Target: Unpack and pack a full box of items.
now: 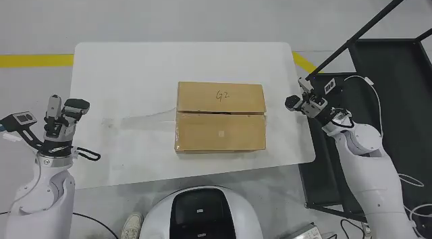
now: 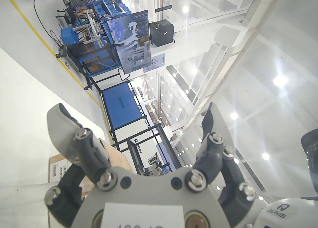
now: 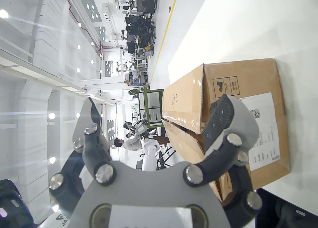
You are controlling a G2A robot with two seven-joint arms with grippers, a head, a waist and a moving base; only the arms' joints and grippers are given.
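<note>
My left pincer (image 2: 135,114) hangs at the left edge of the table (image 1: 121,70), spread wide and empty. My right pincer (image 3: 156,107) is near the right end of the cardboard box (image 1: 221,117), not touching it, equally spread. The box sits mid-table, flaps down, its seam perhaps taped; I can't be sure. I judge unpacking not yet begun, so everything is left to do.

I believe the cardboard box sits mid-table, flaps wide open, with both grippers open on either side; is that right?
Not quite: the top view shows the flaps of the cardboard box closed along a seam. Otherwise yes: it sits at the middle of the table, with the left gripper and right gripper open on either side.
</note>
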